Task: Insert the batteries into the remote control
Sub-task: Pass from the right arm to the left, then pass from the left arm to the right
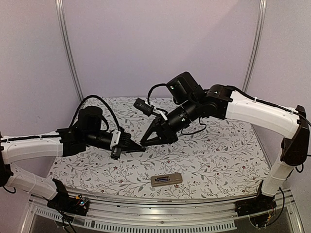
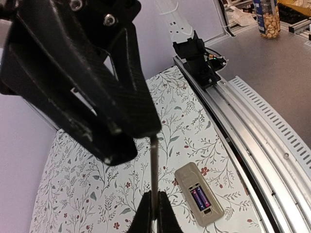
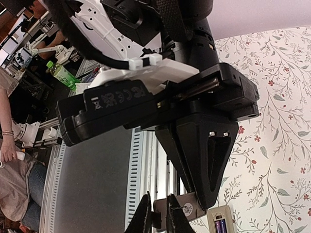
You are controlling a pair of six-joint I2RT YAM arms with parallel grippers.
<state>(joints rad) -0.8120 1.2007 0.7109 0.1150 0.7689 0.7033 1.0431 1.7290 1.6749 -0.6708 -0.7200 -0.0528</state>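
Lower centre: remote control (image 1: pixel 166 180), back up, two batteries (image 2: pixel 199 198) seated in recess. Mid-frame, left gripper (image 2: pixel 154 204) pinches thin plate (image 2: pixel 153 160), probably the cover, not yet fitted. Right gripper (image 3: pixel 158 204): grip unclear.

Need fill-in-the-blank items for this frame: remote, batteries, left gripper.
1. The remote control lies with its back facing ____.
2. It holds ____ purple batteries.
3. The left gripper is ____ on a thin panel.
Missing words: up; two; shut.
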